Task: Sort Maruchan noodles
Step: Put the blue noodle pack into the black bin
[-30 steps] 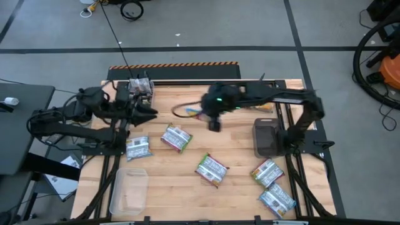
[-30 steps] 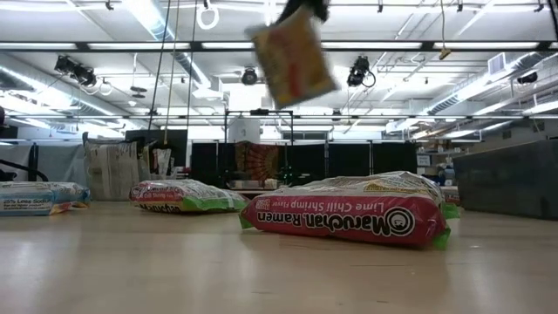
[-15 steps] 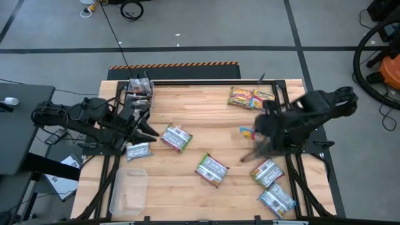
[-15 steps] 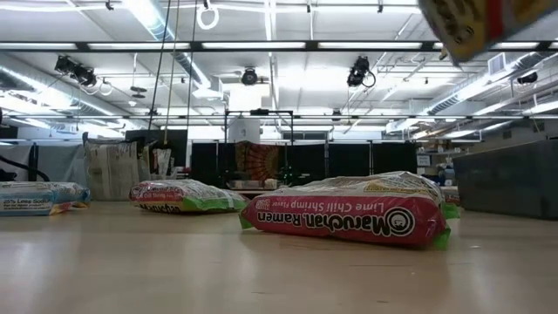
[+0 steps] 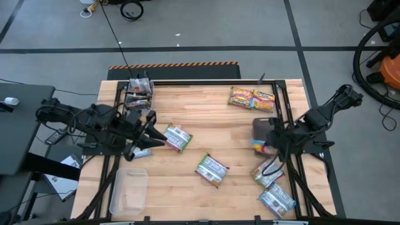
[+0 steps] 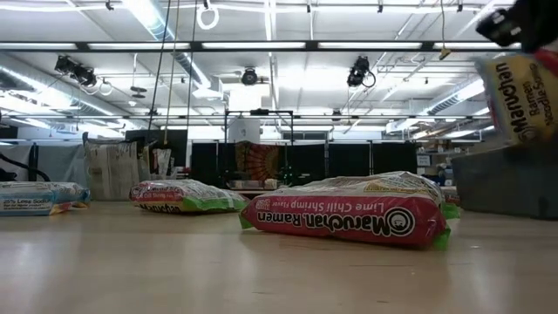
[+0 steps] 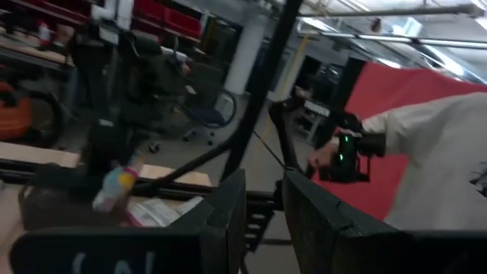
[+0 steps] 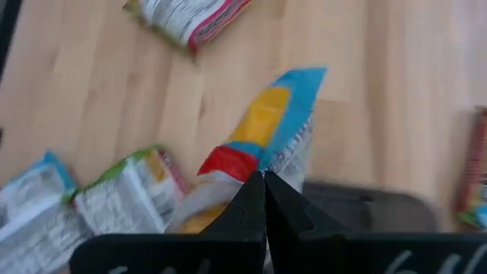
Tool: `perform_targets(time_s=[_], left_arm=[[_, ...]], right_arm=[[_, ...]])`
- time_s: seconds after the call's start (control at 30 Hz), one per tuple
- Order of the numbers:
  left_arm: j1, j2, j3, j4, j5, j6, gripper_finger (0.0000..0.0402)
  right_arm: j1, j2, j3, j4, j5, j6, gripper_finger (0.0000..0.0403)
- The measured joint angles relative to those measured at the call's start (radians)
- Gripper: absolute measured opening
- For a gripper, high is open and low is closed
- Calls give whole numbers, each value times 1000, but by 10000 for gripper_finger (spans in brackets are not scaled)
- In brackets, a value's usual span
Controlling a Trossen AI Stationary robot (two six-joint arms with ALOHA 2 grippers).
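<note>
The bench [image 5: 206,125] is pale blond wood with plank seams. The packet at the right end effector [image 8: 262,183] is yellow, red and blue [image 8: 262,133]. A red-and-green packet [image 6: 344,218] carries white lettering. Two yellow-orange packets [image 5: 252,98] lie near the far right corner. A blue-white packet [image 5: 277,200] lies at the near right corner.

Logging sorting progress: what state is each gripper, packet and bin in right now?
Right gripper: shut on yellow-red packet, above dark bin.
Left gripper: part open, holding nothing.
Clear bin: empty.
Lime chili shrimp packet: lying flat.
</note>
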Motion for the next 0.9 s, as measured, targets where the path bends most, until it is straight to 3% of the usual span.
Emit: perform_targets(time_s=[0.23, 0.43, 0.7, 0.9], left_arm=[[17, 38, 0, 71, -147, 34, 94], [62, 62, 0, 150, -247, 85, 94], [123, 81, 0, 173, -262, 91, 94], [142, 92, 0, 178, -262, 91, 94]], right_arm=[[0, -147, -148, 42, -55, -38, 2], [-1, -204, -155, 39, -76, -53, 3], [-1, -248, -202, 70, -57, -38, 3], [-1, -260, -239, 102, -120, 15, 3]])
